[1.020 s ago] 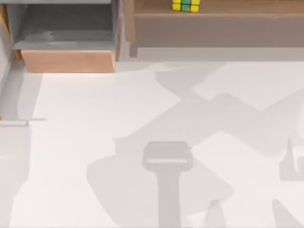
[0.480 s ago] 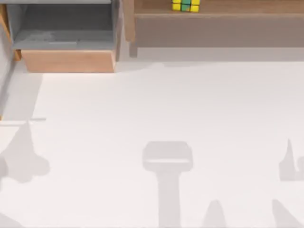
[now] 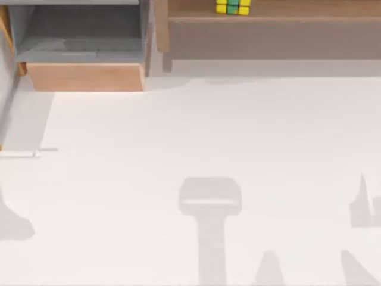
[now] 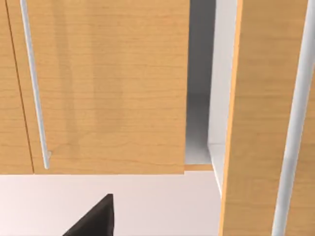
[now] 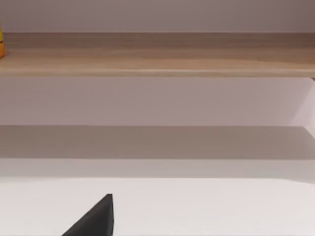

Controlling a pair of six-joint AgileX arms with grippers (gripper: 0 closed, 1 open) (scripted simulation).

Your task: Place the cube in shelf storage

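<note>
Cube (image 3: 233,6) is already sitting on the shelf (image 3: 268,37) board at the back of the table (image 3: 196,131), upright, left of the shelf's middle as seen from above. A sliver of yellow at the edge of the right wrist view looks like it could be the same cube, but that can't be confirmed.

So the placing looks pretty much done, judging by how things lie. What's left is probably just parking the arms cleanly. If that's right, it's best done by keeping both arms low and well back from the shelf's front edge, so nothing gets nudged off the board. No reason to go near the cube at all.

Claws: honestly can't be told. A dark finger tip (image 4: 96,219) is seen on the left wrist camera, facing a pale wood cabinet (image 4: 108,83) with a metal handle (image 4: 34,83) and a narrow gap beside one panel. A matching dark tip (image 5: 96,219) is seen on the right wrist camera, facing the shelf board (image 5: 157,54). Nothing is seen in either claw, and how far open they are isn't shown.

Surface is plain white and flat, only soft grey shadows lying across it. A grey-lined box (image 3: 83,47) with a pale wood front sits at the back left, just beside the shelf. Plenty of room is left in front.
</note>
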